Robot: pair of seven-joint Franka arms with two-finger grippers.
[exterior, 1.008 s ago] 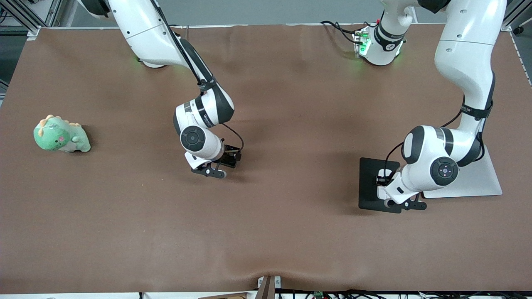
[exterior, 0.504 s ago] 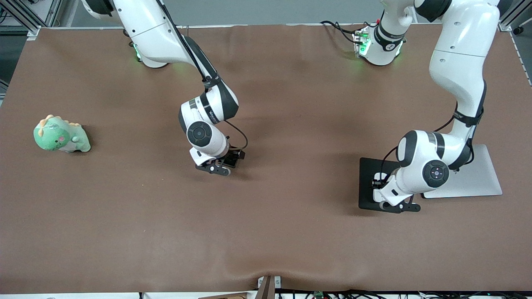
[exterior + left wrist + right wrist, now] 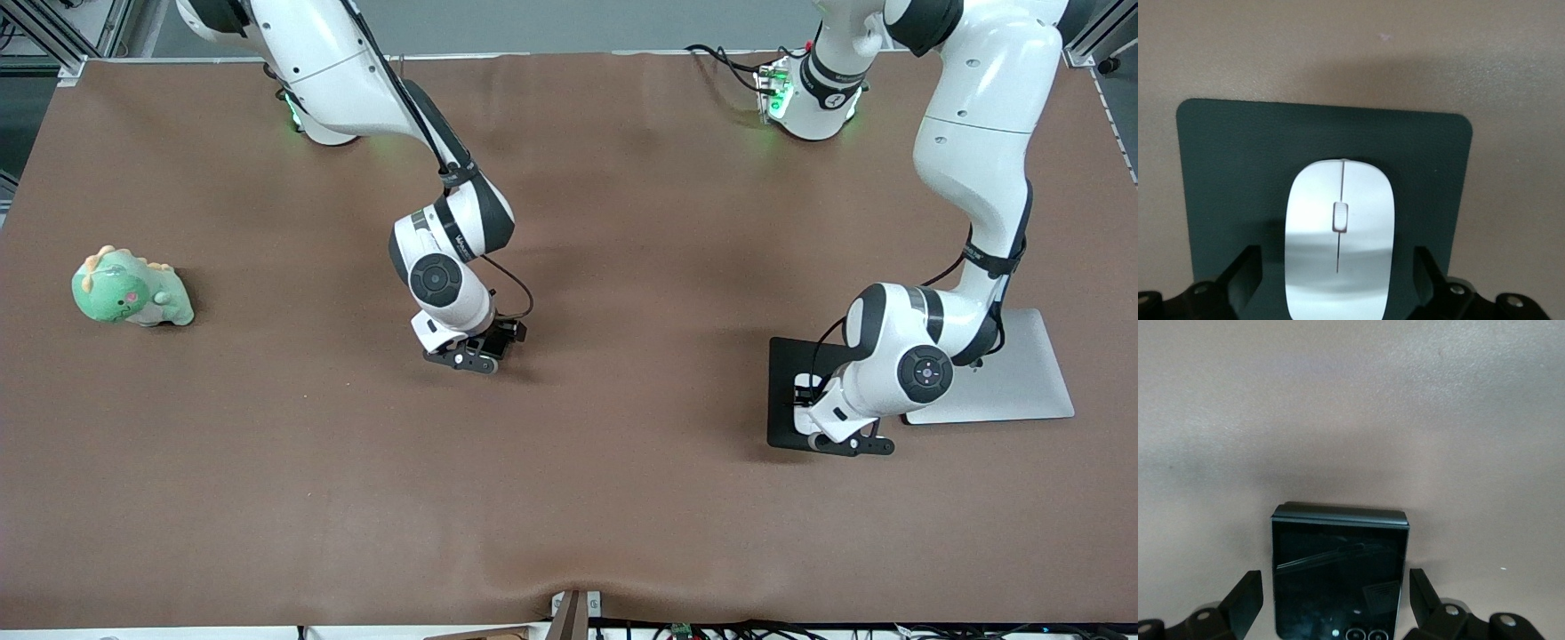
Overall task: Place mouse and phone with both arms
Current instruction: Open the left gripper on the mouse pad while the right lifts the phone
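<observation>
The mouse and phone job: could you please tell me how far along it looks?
About half done. The mouse lies on the black pad, with the left hand open astride it. The phone lies on the brown table, between the open fingers of the right hand. Both arms have yet to withdraw.

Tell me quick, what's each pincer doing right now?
Left pincer: open, straddling the mouse on the black pad.
Right pincer: open, straddling the phone.
</observation>
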